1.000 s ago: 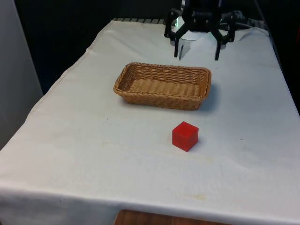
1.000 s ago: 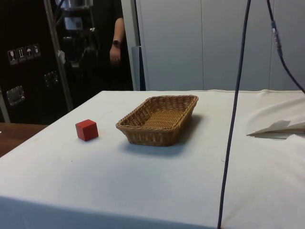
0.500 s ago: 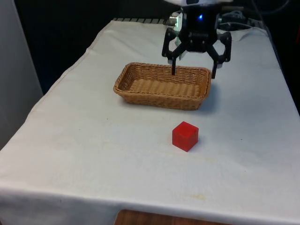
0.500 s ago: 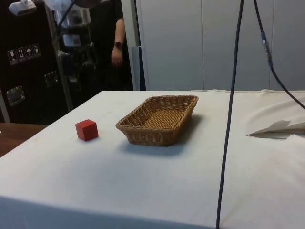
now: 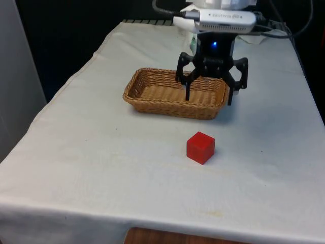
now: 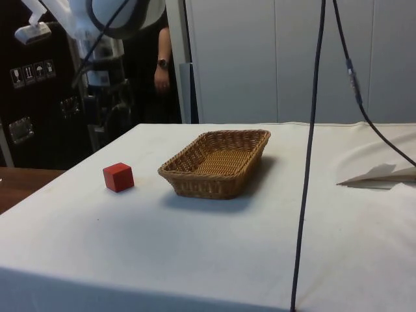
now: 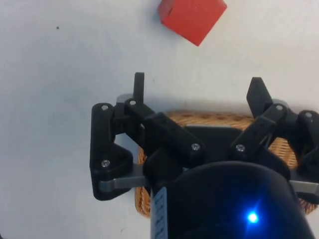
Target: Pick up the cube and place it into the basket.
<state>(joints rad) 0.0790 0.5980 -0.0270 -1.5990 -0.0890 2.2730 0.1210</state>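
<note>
A red cube (image 5: 200, 147) lies on the white cloth in front of a woven wicker basket (image 5: 172, 108), a short way off its right end. In the side view the cube (image 6: 118, 177) sits left of the basket (image 6: 208, 185). My gripper (image 5: 208, 96) hangs open high above the cube, fingers pointing down, nothing between them. In the wrist view the gripper (image 7: 198, 89) is spread wide, with the basket rim (image 7: 214, 119) behind it and the cube (image 7: 192, 17) beyond the fingertips.
A dark cable (image 6: 311, 162) hangs down across the side view. A raised fold of white cloth (image 6: 377, 174) lies at that view's right. A person's arm (image 6: 159, 62) with a wristwatch shows behind the table.
The gripper has come down towards the cube and now hangs over it, still open. Cube and basket have not moved.
</note>
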